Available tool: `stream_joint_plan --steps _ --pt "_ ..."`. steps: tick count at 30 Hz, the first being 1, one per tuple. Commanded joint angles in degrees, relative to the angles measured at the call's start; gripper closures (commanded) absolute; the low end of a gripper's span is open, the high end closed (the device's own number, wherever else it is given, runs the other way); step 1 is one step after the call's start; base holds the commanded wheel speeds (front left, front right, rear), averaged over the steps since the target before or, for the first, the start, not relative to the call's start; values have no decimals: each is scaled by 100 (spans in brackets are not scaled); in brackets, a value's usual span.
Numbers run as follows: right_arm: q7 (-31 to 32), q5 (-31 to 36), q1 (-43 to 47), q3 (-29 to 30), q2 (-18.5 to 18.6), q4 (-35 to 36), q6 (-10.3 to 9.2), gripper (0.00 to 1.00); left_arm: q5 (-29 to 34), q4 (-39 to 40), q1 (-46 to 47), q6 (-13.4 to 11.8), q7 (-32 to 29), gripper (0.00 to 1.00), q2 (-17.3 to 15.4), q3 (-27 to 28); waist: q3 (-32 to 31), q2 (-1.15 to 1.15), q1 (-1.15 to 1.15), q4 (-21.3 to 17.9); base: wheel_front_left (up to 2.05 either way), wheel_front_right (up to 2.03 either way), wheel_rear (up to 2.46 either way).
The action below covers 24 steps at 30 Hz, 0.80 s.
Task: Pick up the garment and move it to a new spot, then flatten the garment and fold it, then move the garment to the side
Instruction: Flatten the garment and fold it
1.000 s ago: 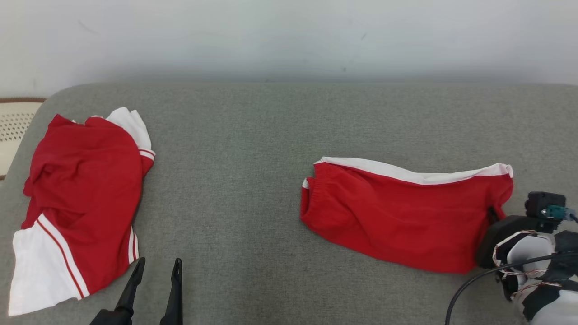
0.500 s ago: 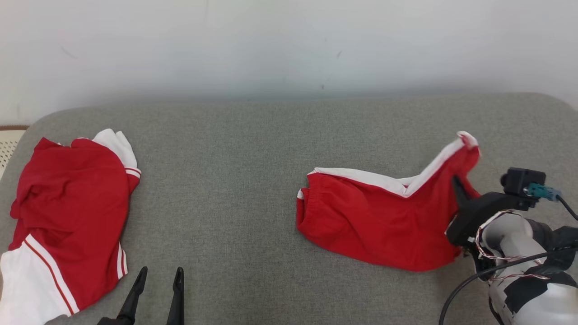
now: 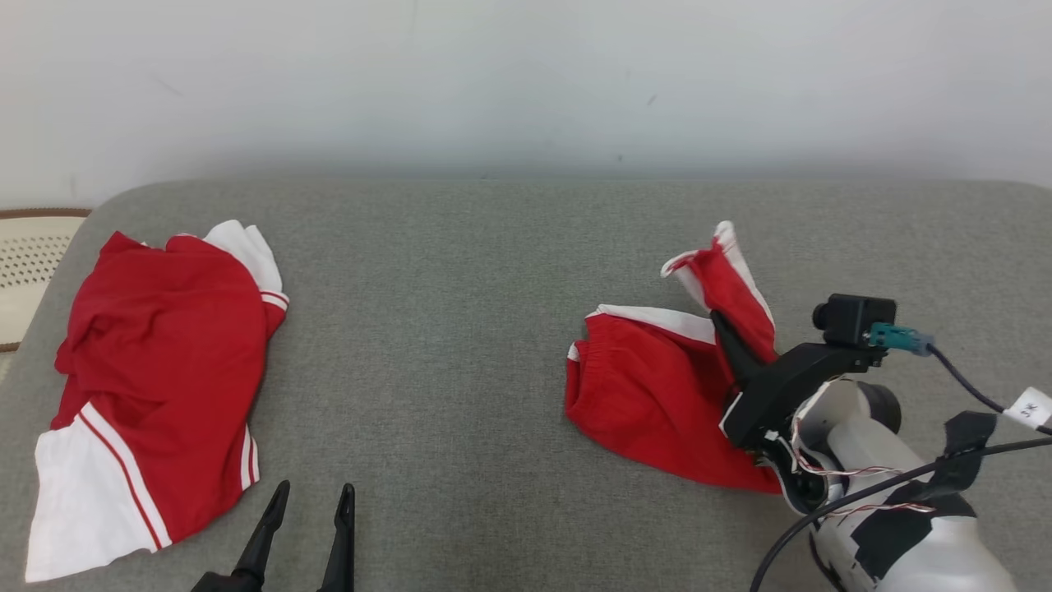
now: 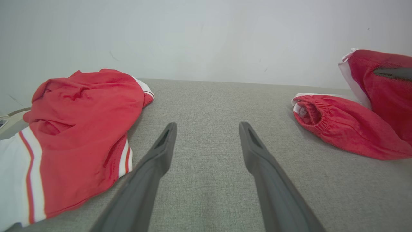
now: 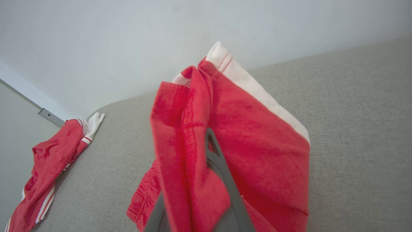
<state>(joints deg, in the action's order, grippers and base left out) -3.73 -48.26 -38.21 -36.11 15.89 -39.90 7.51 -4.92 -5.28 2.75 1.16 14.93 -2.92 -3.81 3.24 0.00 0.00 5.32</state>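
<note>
Red-and-white shirt [image 3: 156,370] lies crumpled at far left of the grey fabric surface [image 3: 460,271]. Left end effector [image 3: 316,491] beside it, fingers apart, empty. Right of centre: red shorts [image 3: 649,386], right end held raised, right end effector [image 3: 727,337] clamped on it.

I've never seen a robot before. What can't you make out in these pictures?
Right tool tips: right wrist view, wrapped in the red shorts it holds.
Left tool base: head view, cut off by the bottom edge.
Cream object: head view, cut off by the left edge; unclear what it is.
Red and white shirt, lower end: left wrist view, cut off by the left edge.
</note>
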Motion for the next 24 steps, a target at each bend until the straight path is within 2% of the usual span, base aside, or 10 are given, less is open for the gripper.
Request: stream_joint_plan --steps 1,5,10,16,17,18,19,20,21,24 --pt "-42 -38 -60 -118 -98 -80 -4 100 -36 -16 55 -11 17 0 -1 -45 37 0 0 110 0 0 0" --pt "-135 -101 -143 -201 -267 -287 -4 100 -69 -18 85 -20 17 0 -1 -136 76 0 0 204 0 0 0" --pt "-342 -84 -381 -337 -601 -954 -4 100 -161 -65 224 -74 17 0 -1 -352 203 0 0 404 0 0 0" --pt "-476 -191 -532 -492 -816 -1505 -4 100 -182 -121 339 -107 17 0 0 -503 311 0 0 573 0 0 0" --pt "-505 -208 -552 -526 -838 -1565 -4 95 -185 -135 344 -112 17 0 -1 -508 318 0 0 585 0 0 0" --pt "-542 -228 -571 -560 -855 -1610 -4 65 -187 -142 355 -116 17 0 0 -509 323 0 0 594 0 0 0" --pt "-564 -243 -583 -595 -870 -1640 -4 46 -188 -146 363 -120 17 0 -1 -501 323 0 0 598 0 0 0" --pt "-604 -265 -588 -633 -878 -1657 -4 4 -188 -151 367 -126 17 0 0 -490 323 0 0 596 0 0 0" --pt "-627 -295 -590 -674 -866 -1666 -4 0 -188 -153 363 -131 17 0 0 -475 315 0 0 585 0 0 0" --pt "-759 -375 -572 -757 -799 -1593 -4 0 -170 -162 311 -149 17 0 0 -433 270 0 0 532 0 0 0"
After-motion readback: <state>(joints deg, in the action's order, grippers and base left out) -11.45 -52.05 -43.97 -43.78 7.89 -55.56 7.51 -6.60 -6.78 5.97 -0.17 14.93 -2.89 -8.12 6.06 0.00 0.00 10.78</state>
